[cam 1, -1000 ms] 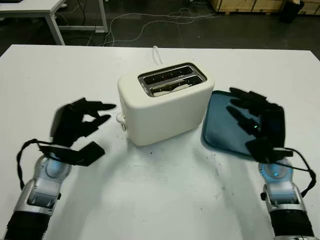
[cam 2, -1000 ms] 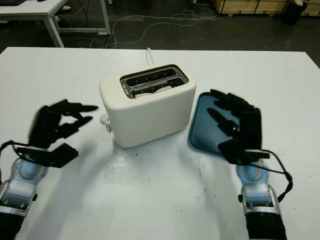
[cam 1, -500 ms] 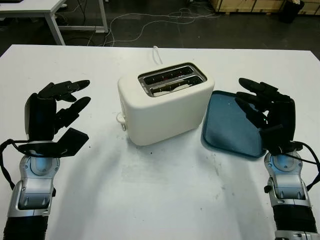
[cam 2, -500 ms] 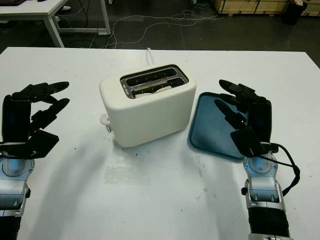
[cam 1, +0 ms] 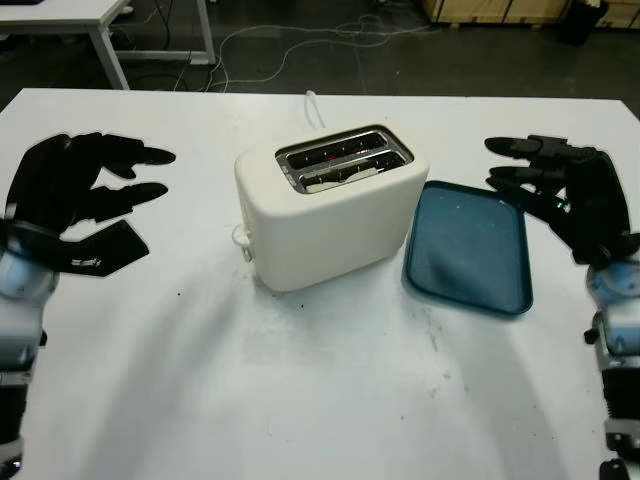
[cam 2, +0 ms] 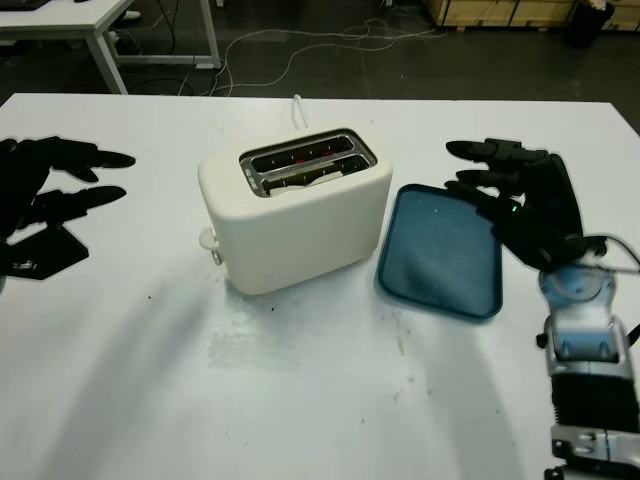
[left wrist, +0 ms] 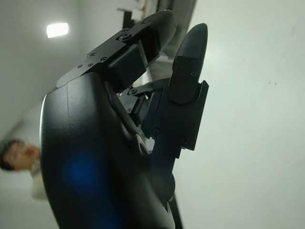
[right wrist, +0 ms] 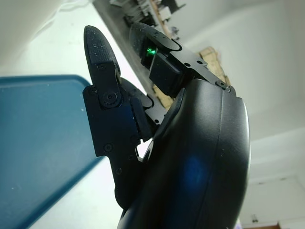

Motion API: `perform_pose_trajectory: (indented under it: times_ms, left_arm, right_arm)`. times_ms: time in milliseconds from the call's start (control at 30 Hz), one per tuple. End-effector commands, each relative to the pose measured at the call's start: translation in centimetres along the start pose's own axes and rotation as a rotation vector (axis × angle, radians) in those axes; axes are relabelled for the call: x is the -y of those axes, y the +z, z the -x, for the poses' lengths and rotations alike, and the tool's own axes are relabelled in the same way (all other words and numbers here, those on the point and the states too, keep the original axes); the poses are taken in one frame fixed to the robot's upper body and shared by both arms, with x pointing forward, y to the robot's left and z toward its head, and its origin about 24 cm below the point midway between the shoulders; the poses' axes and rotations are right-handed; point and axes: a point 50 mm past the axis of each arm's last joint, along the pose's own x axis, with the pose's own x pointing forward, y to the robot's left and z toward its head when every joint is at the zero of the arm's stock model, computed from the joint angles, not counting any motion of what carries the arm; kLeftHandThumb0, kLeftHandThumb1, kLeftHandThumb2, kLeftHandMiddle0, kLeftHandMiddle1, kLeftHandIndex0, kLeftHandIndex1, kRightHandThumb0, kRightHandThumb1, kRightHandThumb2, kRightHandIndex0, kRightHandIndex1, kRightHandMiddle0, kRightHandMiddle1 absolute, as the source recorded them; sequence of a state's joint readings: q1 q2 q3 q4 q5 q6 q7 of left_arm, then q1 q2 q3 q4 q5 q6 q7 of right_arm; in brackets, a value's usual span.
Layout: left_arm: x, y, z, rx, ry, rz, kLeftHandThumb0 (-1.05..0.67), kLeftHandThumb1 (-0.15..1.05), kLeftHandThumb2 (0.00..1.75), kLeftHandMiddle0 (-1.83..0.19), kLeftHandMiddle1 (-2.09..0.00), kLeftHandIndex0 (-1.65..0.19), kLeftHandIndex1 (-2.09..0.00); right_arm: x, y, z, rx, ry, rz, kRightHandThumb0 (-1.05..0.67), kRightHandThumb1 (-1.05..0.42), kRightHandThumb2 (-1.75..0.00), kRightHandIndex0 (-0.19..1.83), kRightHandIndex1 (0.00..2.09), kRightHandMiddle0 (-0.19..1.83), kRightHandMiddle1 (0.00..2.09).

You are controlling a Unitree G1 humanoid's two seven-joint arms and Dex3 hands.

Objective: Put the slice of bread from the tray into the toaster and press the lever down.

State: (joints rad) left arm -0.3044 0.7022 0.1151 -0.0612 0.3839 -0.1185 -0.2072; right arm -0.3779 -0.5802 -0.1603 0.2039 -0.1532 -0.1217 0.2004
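1. You are holding the left hand [cam 1: 75, 200] open and empty above the tabletop [cam 1: 300, 390], well apart from the toaster [cam 1: 330, 215] on its lever side.
2. You are holding the right hand [cam 2: 525, 205] open too, gripping nothing, hovering just beyond the far right edge of the blue tray [cam 1: 468, 250].
3. The tray is lying bare beside the toaster; no slice is sitting on it. Something pale is showing inside the near slot [cam 1: 345, 175], which is probably the bread [cam 1: 340, 178], though you cannot be sure from this angle.
4. The lever [cam 1: 240, 238] is sticking out low on the toaster's left end; whether it is fully down is hard to judge.
5. Risks you are facing: if the lever is not latched, the job is unfinished while both hands are parked away. Pressing it with the left hand from the side could shove the light toaster toward the tray instead of driving the lever down. Reaching over the top could catch the slots, and the cord [cam 1: 315, 105] behind could snag.
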Motion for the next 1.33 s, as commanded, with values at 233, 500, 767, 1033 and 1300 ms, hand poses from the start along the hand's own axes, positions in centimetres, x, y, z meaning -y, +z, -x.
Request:
perform_pose_trajectory:
  times_ms: [233, 500, 767, 1033, 1300]
  left_arm:
    - [-0.1, 1.0, -1.7, 0.042, -0.054, -0.098, -0.54, 0.81, 0.0, -0.77, -0.99, -1.1, -0.05]
    - [0.6, 1.6, -2.0, 0.098, -0.068, -0.128, -0.55, 0.83, 0.01, -0.76, -1.07, -1.11, -0.06]
    - [0.7, 1.6, -1.9, 0.088, -0.066, -0.107, -0.54, 0.84, 0.0, -0.73, -1.1, -1.1, -0.05]
    - [0.8, 1.6, -2.0, 0.101, -0.057, -0.108, -0.52, 0.83, 0.0, -0.73, -1.1, -1.11, -0.06]
    - [0.8, 1.7, -2.0, 0.092, -0.064, -0.104, -0.51, 0.83, 0.0, -0.72, -1.12, -1.11, -0.06]
  right_arm:
    - [0.3, 0.8, -1.8, 0.038, 0.052, 0.093, -0.46, -0.89, 0.0, 0.98, 0.0, 0.84, 0.0]
    - [-0.1, 1.3, -2.5, 0.037, 0.086, 0.159, -0.48, -0.92, -0.01, 0.95, 0.0, 0.81, 0.0]
    - [-0.1, 1.4, -2.3, 0.005, 0.101, 0.203, -0.49, -0.92, -0.03, 0.95, 0.01, 0.8, 0.0]
    - [-0.1, 1.6, -2.2, -0.009, 0.107, 0.189, -0.48, -0.92, -0.02, 0.94, 0.0, 0.8, 0.0]
    - [-0.3, 1.7, -2.3, 0.002, 0.111, 0.195, -0.46, -0.92, -0.02, 0.94, 0.01, 0.8, 0.0]
